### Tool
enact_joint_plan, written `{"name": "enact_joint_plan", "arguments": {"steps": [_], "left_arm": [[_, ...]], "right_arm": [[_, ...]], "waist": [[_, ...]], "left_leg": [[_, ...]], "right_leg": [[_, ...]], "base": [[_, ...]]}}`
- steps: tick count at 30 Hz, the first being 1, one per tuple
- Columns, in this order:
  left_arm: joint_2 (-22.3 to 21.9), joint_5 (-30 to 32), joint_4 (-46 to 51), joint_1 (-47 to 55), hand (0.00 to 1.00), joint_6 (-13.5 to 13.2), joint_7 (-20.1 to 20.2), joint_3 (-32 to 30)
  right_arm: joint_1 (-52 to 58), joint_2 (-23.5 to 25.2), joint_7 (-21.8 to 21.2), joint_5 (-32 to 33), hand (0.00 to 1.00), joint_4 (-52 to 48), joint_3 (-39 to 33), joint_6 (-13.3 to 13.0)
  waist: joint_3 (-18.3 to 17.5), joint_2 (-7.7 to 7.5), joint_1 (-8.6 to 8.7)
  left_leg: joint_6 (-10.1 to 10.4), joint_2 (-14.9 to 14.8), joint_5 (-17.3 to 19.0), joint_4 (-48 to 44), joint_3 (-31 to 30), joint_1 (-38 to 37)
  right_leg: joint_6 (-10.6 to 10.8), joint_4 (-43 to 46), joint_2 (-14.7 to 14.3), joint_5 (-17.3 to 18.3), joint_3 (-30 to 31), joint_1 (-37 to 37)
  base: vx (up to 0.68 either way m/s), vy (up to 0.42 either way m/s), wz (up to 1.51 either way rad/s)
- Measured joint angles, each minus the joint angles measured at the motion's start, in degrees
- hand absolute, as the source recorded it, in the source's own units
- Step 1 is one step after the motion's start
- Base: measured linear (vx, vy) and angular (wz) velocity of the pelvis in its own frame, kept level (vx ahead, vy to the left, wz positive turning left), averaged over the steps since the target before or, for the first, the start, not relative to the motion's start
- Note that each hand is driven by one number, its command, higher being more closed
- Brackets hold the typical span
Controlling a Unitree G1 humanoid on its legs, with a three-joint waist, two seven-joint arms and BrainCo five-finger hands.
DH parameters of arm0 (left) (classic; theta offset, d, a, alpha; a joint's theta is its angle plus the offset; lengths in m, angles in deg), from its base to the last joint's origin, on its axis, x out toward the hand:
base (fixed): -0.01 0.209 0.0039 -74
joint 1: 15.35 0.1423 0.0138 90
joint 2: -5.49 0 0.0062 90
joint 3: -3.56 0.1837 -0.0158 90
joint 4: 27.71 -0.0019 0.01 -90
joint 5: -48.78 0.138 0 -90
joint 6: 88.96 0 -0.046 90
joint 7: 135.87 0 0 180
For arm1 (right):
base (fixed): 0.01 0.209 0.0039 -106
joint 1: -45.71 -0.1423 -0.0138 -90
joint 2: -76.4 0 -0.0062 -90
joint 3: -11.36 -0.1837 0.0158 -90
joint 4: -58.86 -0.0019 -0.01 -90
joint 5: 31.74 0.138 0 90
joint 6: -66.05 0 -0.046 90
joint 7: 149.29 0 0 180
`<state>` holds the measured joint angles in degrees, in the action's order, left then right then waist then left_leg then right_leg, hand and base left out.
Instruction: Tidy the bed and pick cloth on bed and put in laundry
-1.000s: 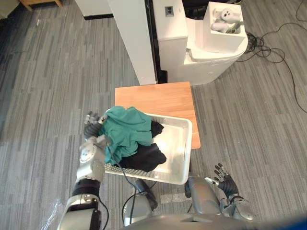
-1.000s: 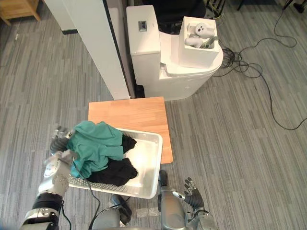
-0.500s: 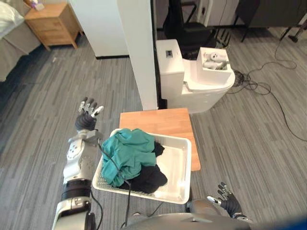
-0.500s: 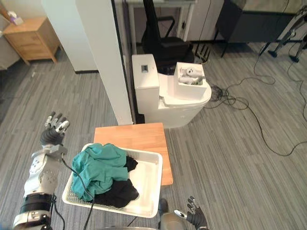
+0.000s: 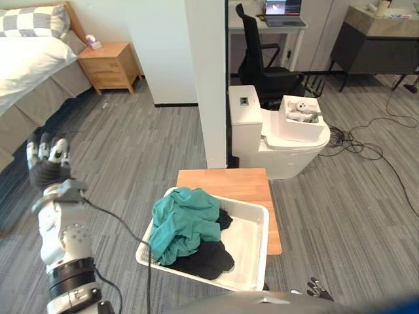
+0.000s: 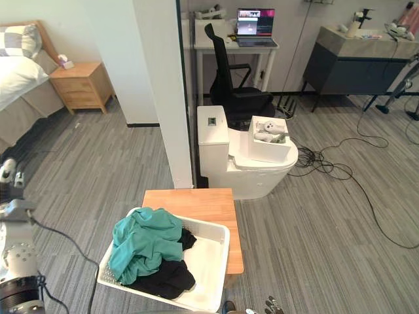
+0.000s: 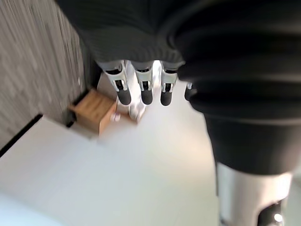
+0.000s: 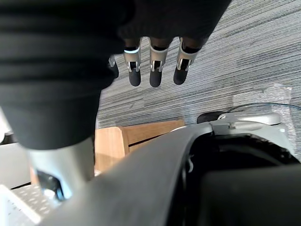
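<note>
Cloth: teal cloth (image 5: 185,222) heaped on black cloth (image 5: 206,258), both inside the white basket (image 5: 267,217). Basket sits on the wooden table (image 5: 226,178) with its near end overhanging.

Left hand (image 5: 46,171) is up at the far left, fingers straight and slack, holding nothing. Right hand (image 8: 155,70) is low by the floor, fingers straight too, empty.

Key relation: bed (image 5: 26,62) lies ahead and to the left of the left hand, well apart. Left hand is plainly nearer to it than the right. Basket lies to that hand's right and lower, apart from it.

Bed's side edge runs from upper right to lower left, with the checked pillow (image 5: 33,21) at the head end. Full long axis: cannot tell. Basket's longer side runs roughly across the view, slightly skewed.

Judgement: laundry part looks done; the bed is next and is beyond reach from here.
</note>
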<state>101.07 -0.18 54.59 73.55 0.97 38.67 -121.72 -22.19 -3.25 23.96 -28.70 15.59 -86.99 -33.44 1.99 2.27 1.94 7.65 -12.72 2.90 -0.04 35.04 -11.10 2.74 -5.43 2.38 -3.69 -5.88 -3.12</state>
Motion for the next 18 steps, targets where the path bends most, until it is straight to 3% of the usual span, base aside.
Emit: {"name": "enact_joint_plan", "arguments": {"steps": [4,6,9,10,12,18], "left_arm": [[-3.89,-1.1,-8.97,7.04,0.0,2.18,-0.92,-1.93],[-7.28,-1.03,-14.71,9.84,0.0,2.46,-0.75,-2.18],[-12.19,-0.72,-24.97,15.15,0.0,4.3,1.9,-3.03],[-13.61,0.9,-27.95,16.49,0.0,5.05,3.2,-3.05],[-19.25,11.22,-37.47,20.17,0.0,6.21,8.49,-3.05],[-23.84,28.99,-46.09,20.18,0.0,5.43,11.37,0.66]], "right_arm": [[-1.17,0.0,-0.37,-0.16,0.0,2.11,-0.49,-0.04],[-1.63,0.02,-0.39,-0.15,0.0,3.17,-0.74,-0.09],[-2.24,0.64,-0.59,-0.14,0.0,4.1,-1.34,-0.12],[-2.41,0.82,-0.86,-0.14,0.0,4.14,-1.57,-0.13],[-4.79,1.04,-1.8,-0.16,0.0,5.5,-2.73,-0.1],[-8.05,1.17,-2.02,-1.06,0.0,6.58,-3.62,0.78]], "waist": [[-0.06,0.05,-0.35],[-0.24,0.08,-1.46],[-0.92,-1.02,-2.47],[-1.06,-1.27,-2.85],[-1.25,-1.16,-3.13],[-1.54,-0.43,-4.43]], "left_leg": [[-0.25,0.51,-0.17,0.25,-2.45,-0.02],[-0.49,0.94,-0.39,1.12,-3.01,0.0],[-0.87,1.33,-0.65,2.04,-4.13,0.13],[-0.87,1.43,-0.65,2.13,-4.32,0.13],[-0.6,1.91,-0.38,2.98,-4.65,-0.01],[-0.63,1.94,-0.95,3.98,-4.42,-1.49]], "right_leg": [[0.19,-0.07,0.7,0.28,-2.16,-1.34],[0.34,-0.17,0.98,0.4,-2.92,-1.42],[0.61,-0.38,1.33,0.78,-4.05,-1.58],[0.85,-0.38,1.48,1.05,-4.37,-1.52],[0.97,-0.38,1.83,1.45,-4.88,-1.73],[1.24,-0.35,1.68,1.75,-5.1,-2.64]], "base": [[-0.03,-0.02,0.27],[-0.03,-0.011,0.23],[-0.02,-0.014,0.19],[-0.02,-0.015,0.26],[-0.01,-0.012,0.17],[0.02,-0.004,0.0]]}}
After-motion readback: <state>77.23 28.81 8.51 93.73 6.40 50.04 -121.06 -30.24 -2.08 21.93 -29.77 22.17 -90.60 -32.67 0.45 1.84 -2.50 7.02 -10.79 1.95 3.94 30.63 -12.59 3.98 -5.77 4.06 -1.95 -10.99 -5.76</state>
